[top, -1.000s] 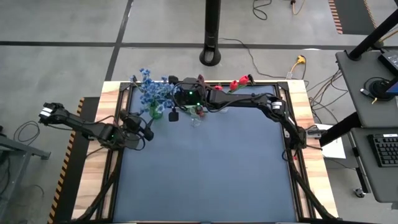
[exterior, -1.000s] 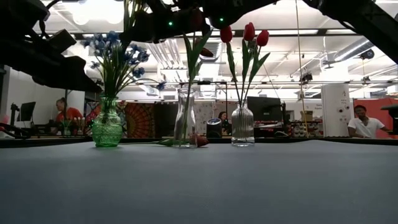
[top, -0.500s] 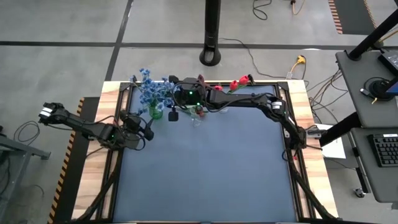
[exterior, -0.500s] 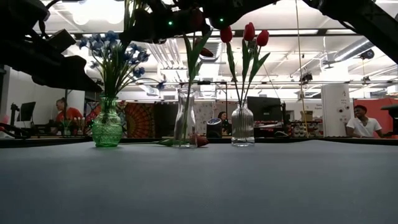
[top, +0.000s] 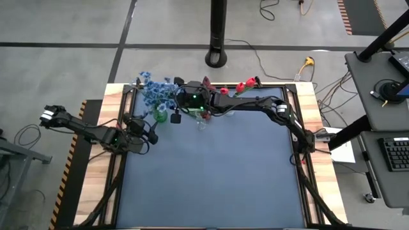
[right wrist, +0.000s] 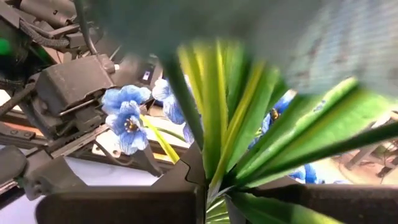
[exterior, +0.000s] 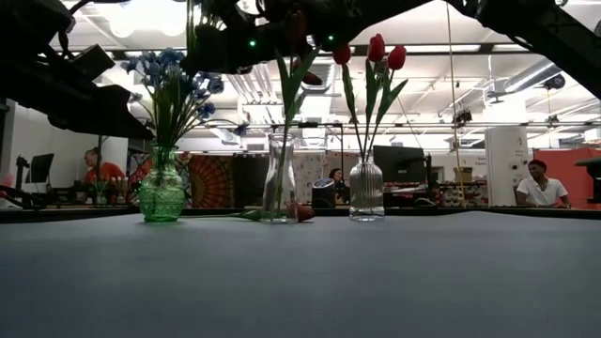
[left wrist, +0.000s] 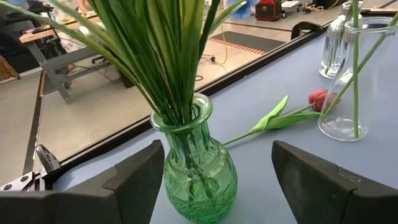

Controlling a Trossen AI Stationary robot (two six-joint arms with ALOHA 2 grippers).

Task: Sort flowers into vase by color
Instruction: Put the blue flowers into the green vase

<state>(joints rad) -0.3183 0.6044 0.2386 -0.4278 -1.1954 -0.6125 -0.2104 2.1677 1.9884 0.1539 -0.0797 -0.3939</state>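
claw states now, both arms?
Left claw: open, empty, facing the green vase.
Right claw: closed on a blue flower stem above that vase.

Bright ceiling lights, backlit arms

Low view glares from overhead lamps; the right wrist view's nearest leaves (right wrist: pixel 261 155) blur out of focus.

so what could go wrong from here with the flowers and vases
1. The right gripper is shut on a leafy stem above the green vase, which is already packed with blue flowers; pushing in could tip it or snag stems.
2. The left gripper is just short of that vase, open; a small move could knock it.
3. A red tulip lies on the table against the middle clear vase, where it could be dragged.
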